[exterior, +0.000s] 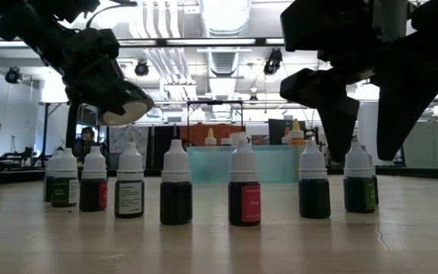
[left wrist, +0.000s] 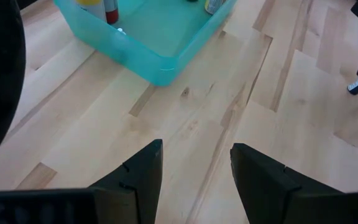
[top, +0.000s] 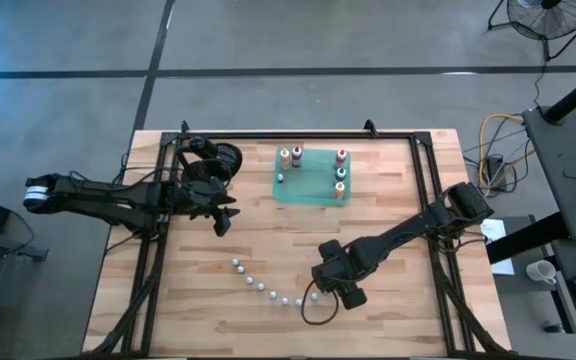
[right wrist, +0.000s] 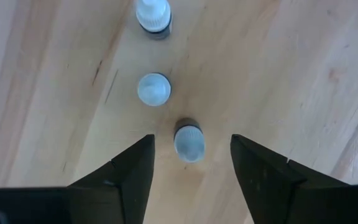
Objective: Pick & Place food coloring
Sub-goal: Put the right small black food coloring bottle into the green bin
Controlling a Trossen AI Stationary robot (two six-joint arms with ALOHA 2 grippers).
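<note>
While the right gripper [right wrist: 191, 163] hovers over the near end of the bottle row, its two dark fingers [right wrist: 129, 171] stand well apart with one small white-capped dropper bottle [right wrist: 189, 142] sitting between them, and nothing is pinched: there's clear wood on either side of that cap! Two more white-capped bottles [right wrist: 153, 89] line up just beyond it on the pale wooden tabletop [top: 388, 210].

From above, the curved row of little white-capped bottles [top: 263, 284] arcs across the front of the table, and the right gripper [top: 330, 290] is parked at its right-hand end. At table level those bottles [exterior: 176, 192] stand upright side by side, dark liquid under white tops, with small gaps between neighbours.

Over at the back, the flat translucent green tray [top: 310, 190] carries the taller coloured bottles [top: 340, 172], standing along its left and right sides, its middle bare.

The left gripper [left wrist: 194, 171] hangs beside the tray's near left corner, fingers [left wrist: 143, 171] spread, holding nothing, bare planks beneath. Between tray and row lies a wide open stretch of wood; the black frame rails [top: 428, 200] border the table on both sides.
</note>
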